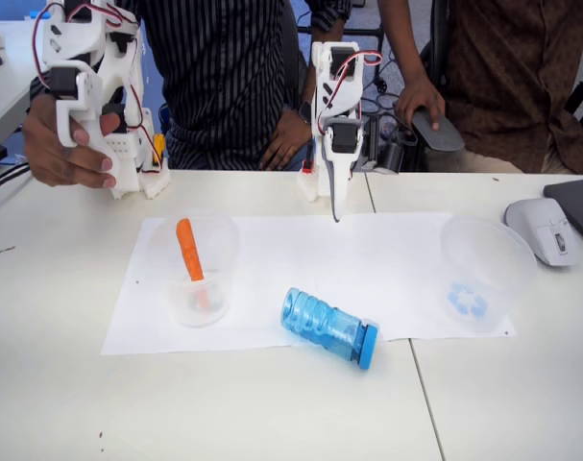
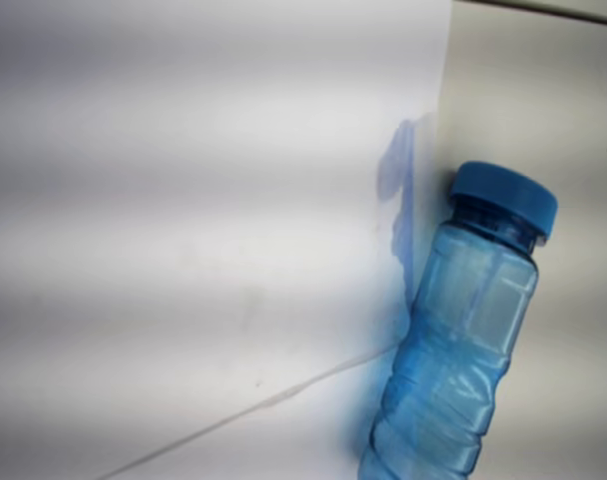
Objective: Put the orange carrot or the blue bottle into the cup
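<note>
Carrot (image 1: 189, 250): orange. Bottle (image 1: 328, 327): translucent light blue w/ ribbed body, darker blue cap (image 2: 504, 198). Cup w/ carrot (image 1: 197, 269): clear, unmarked. Other cup (image 1: 483, 269): clear w/ blue recycling arrows. Paper sheet (image 1: 368, 259): white. Surface (image 1: 272, 413): off-white. Arm (image 1: 335, 125): white, black motors, red wires. Shirts behind: dark striped, brown patterned.
</note>
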Controlling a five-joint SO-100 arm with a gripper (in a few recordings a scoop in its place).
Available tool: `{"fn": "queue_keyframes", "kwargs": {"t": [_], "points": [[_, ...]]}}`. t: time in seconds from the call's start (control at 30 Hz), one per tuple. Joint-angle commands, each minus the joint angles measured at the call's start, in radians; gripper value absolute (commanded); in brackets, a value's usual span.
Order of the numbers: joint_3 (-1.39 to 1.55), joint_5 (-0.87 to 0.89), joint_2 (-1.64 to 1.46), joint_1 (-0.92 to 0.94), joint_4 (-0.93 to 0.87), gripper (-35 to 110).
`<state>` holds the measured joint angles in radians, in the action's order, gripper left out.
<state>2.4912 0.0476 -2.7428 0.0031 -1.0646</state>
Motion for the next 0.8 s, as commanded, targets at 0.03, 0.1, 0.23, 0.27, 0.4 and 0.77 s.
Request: {"fn": "queue_keyframes", "kwargs": {"t": [0.03, 0.1, 0.23, 0.27, 0.4, 0.77], "points": [[-0.305, 0.058, 0.249, -0.008, -0.009, 6], [-0.388, 0.084, 0.316, -0.008, -0.028, 6], [-0.568, 0.103, 0.417, -0.009, -0.158, 7], [-0.614, 0.1, 0.436, -0.009, -0.206, 7], [-0.808, 0.035, 0.509, -0.017, -0.365, 7], [-1.137, 0.106, 0.779, -0.009, -0.522, 7]]}}
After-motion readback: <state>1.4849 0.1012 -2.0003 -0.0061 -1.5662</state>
